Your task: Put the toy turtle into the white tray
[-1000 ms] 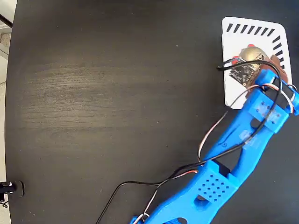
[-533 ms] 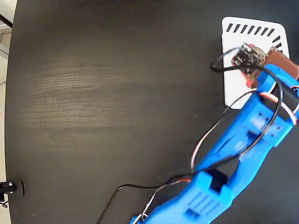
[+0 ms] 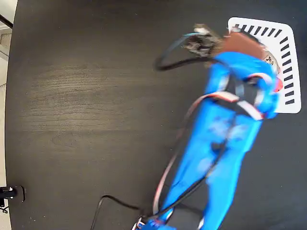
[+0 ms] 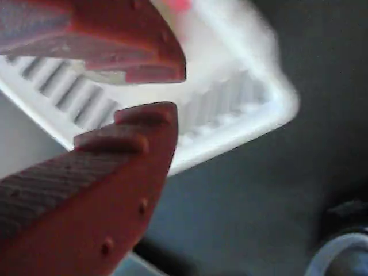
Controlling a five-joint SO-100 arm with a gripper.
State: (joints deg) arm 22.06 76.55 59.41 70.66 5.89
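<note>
In the fixed view the toy turtle [image 3: 270,59] lies in the white tray [image 3: 288,106] at the top right. Only a bit of its shell with the black-and-white mark and a red foot show past the blue arm. My gripper [image 3: 237,40] hovers, blurred by motion, over the tray's left edge. In the wrist view the two red fingers [image 4: 144,52] stand slightly apart, so the gripper [image 4: 172,92] is open with nothing in it. The tray's slotted corner [image 4: 230,115] shows behind them, and a pink blur [image 4: 179,4] sits at the top edge.
The black table [image 3: 96,96] stretches left of the tray. A black cable loop [image 3: 168,57] and a small circuit board [image 3: 200,43] stick out left of the wrist. A small dark fitting [image 3: 9,193] sits at the table's lower left edge.
The arm has swung left and lifted off the tray. The turtle, earlier under the gripper, now lies free in the tray.
</note>
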